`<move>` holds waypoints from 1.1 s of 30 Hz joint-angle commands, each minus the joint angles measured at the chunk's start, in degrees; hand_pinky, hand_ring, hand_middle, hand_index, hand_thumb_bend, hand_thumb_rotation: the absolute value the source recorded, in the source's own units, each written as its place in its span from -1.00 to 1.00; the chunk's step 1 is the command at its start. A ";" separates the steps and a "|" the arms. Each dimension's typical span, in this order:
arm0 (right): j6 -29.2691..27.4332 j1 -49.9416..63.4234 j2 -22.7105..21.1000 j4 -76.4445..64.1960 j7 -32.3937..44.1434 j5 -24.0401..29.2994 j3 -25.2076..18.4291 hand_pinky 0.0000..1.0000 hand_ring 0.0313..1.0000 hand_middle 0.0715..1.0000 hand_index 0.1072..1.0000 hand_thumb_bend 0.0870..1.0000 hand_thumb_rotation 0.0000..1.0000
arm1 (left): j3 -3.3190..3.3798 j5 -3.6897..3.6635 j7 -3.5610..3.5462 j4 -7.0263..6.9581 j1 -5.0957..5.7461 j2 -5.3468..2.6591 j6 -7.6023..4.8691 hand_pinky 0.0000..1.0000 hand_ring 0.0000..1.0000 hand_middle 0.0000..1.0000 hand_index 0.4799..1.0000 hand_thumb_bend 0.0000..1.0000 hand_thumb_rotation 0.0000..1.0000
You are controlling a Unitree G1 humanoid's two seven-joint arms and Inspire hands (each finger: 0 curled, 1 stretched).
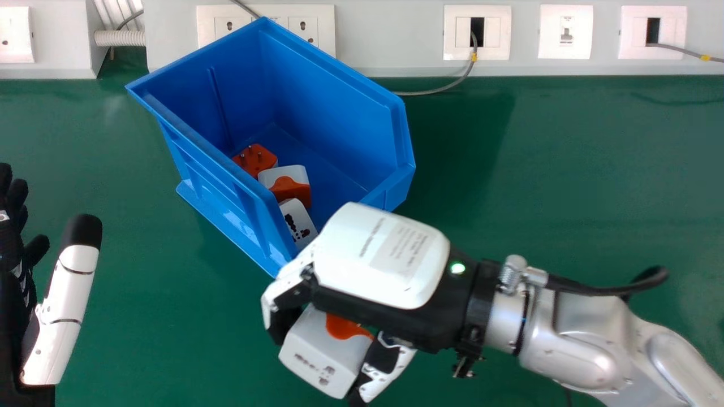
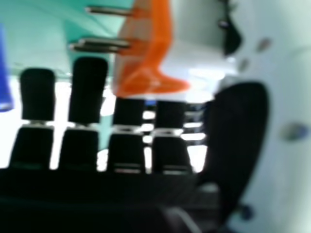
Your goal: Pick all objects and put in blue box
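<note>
Clock directions refer to the head view, with 12 at its far edge. The right hand (image 1: 373,271) grasps an adapter (image 1: 317,362) between curled fingers and thumb, above the table (image 1: 577,186) and outside the box (image 1: 362,121), near the box's 5 o'clock corner. Three companions lie within the box, toward its 7 o'clock wall: an orange unit (image 1: 256,159), an orange-and-white unit (image 1: 287,183) and a white unit (image 1: 298,220). The left hand (image 1: 64,311), at 9 o'clock, is relaxed and holds nothing.

Likely faults: (a) release at this position would probably drop the piece on the table, since it has not cleared the rim; (b) a low approach toward 11 o'clock could strike the rim with the knuckles or the piece, pushing the box aside; (c) a grip on smooth sides may let the body twist, and its projecting pins (image 2: 99,44) could then snag the rim.

Orientation: the socket face (image 1: 308,367) is tilted toward about 7 o'clock, the orange base (image 2: 158,58) lying opposite. The pins project away from the thumb, over the fingers. The long axis is judged to run roughly 7 to 1 o'clock, though foreshortening leaves this uncertain.
</note>
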 commanded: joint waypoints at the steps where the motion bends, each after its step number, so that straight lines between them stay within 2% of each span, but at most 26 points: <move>1: 1.47 0.79 -0.28 -4.25 0.92 3.03 -2.61 -0.26 -0.22 -0.14 -0.16 -0.09 -1.00 | -0.06 -0.33 -0.09 -1.46 0.19 0.31 -0.70 0.88 1.00 0.99 1.00 0.34 0.73; 9: 3.14 2.88 -1.35 -7.01 0.29 6.69 -9.22 -0.25 -0.19 -0.14 -0.20 -0.09 -1.00 | -0.58 -0.40 -0.06 -0.52 -0.59 0.15 -0.95 0.89 1.00 0.99 1.00 0.32 0.72; 13: 3.34 1.57 -0.54 -5.59 -1.05 7.86 -11.71 -0.24 -0.18 -0.14 -0.21 -0.09 -1.00 | -0.72 -1.08 -0.17 -0.06 -0.89 0.21 -1.27 0.89 1.00 0.99 1.00 0.32 0.72; 16: 3.78 -0.36 0.12 -4.29 -2.36 6.81 -12.87 -0.24 -0.17 -0.14 -0.22 -0.09 -1.00 | -0.64 -1.68 -0.25 0.60 -1.35 0.34 -1.57 0.90 1.00 0.99 1.00 0.32 0.72; 21: 4.55 -5.18 1.38 -0.97 -4.29 4.02 -12.99 -0.26 -0.17 -0.12 -0.23 -0.10 -1.00 | -0.48 -2.07 -0.24 1.07 -1.82 0.54 -1.72 0.92 1.00 1.00 1.00 0.32 0.71; 23: 4.37 -7.25 2.09 0.85 -5.46 3.05 -12.56 -0.27 -0.17 -0.11 -0.23 -0.10 -1.00 | -0.33 -1.94 -0.19 0.96 -1.98 0.76 -1.56 0.93 1.00 1.00 1.00 0.30 0.71; 26: 4.05 -10.53 3.55 4.25 -7.68 0.96 -11.56 -0.27 -0.17 -0.11 -0.23 -0.10 -1.00 | -0.30 -1.25 -0.02 0.38 -1.94 0.96 -1.22 0.93 1.00 1.00 1.00 0.29 0.71; 29: 4.47 -14.25 5.88 8.37 -10.24 -1.70 -9.91 -0.28 -0.17 -0.10 -0.22 -0.10 -1.00 | -0.55 -0.40 0.27 0.02 -2.17 1.03 -0.73 0.93 1.00 1.00 1.00 0.28 0.71; 33: 5.52 -19.93 9.19 16.57 -14.02 -5.14 -7.35 -0.30 -0.17 -0.08 -0.19 -0.10 -1.00 | -0.39 -0.12 0.30 0.88 -2.53 1.16 -0.92 0.93 1.00 1.00 1.00 0.25 0.70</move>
